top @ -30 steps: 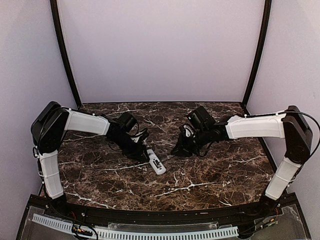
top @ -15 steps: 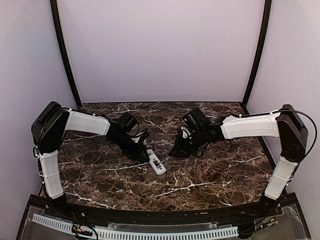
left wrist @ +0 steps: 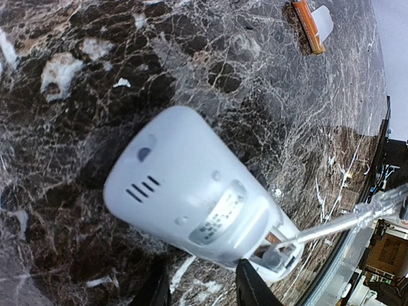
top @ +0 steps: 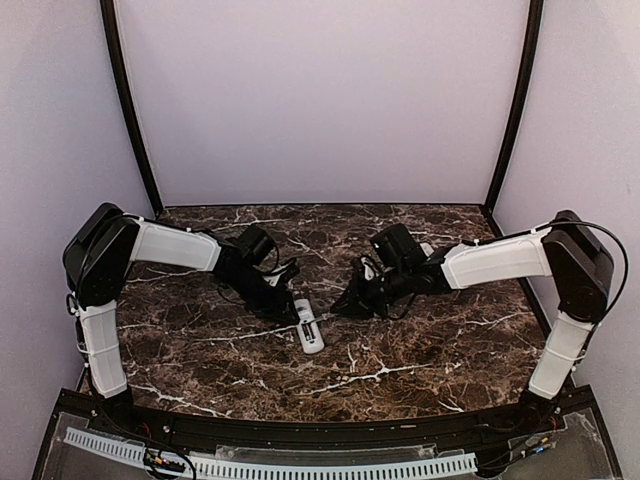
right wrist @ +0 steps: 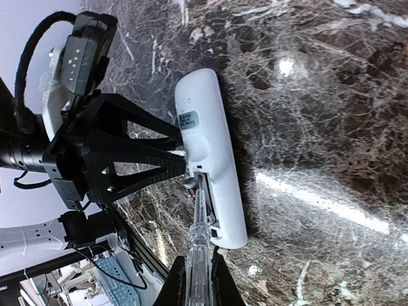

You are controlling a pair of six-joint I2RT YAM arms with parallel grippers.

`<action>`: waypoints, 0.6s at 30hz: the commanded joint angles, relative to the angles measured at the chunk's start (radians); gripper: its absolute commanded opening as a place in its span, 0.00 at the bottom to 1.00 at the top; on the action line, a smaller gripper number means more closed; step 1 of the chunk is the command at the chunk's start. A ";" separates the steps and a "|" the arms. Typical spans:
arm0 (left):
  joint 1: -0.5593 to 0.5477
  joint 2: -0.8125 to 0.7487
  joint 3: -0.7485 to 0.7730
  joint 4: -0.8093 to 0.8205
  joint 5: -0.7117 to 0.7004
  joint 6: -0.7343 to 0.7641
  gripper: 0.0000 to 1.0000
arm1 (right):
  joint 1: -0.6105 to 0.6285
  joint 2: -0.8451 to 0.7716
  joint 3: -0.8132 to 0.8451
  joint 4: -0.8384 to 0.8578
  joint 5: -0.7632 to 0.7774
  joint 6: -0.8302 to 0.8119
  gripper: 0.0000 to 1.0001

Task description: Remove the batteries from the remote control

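1. The right jaws are clenched on a thin clear-handled tool (right wrist: 196, 223). Its tip sits in the open battery bay (right wrist: 205, 191) of the white remote (right wrist: 203, 127).
2. The left jaws meet the remote's long edge from the opposite side. A gap shows between the fingers (left wrist: 252, 287), but I cannot tell whether they pinch the remote or only brace it.
3. The remote lies back-up on the bench (right wrist: 319, 127), between the two arms, with its cover off.
4. One orange battery (left wrist: 307, 25) lies on the bench well apart from the remote, just beside a small white piece (left wrist: 324, 19), likely the cover.
5. I judge the task roughly half done. An orange-brown glint at the tool tip hints at a cell seated in the bay, though it is too small to be sure. Prying that out is what is left.
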 commanded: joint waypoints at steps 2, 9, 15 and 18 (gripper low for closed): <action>-0.008 0.017 -0.013 -0.033 -0.005 0.001 0.35 | 0.016 0.006 -0.023 0.125 -0.128 0.027 0.00; -0.007 0.020 -0.013 -0.034 -0.006 0.000 0.35 | 0.015 -0.014 -0.046 0.129 -0.154 0.022 0.00; -0.008 0.019 -0.012 -0.036 -0.009 0.000 0.35 | 0.015 -0.006 -0.046 0.133 -0.153 0.022 0.00; -0.009 0.018 -0.010 -0.038 -0.017 0.000 0.35 | 0.014 -0.016 -0.042 0.132 -0.146 0.011 0.00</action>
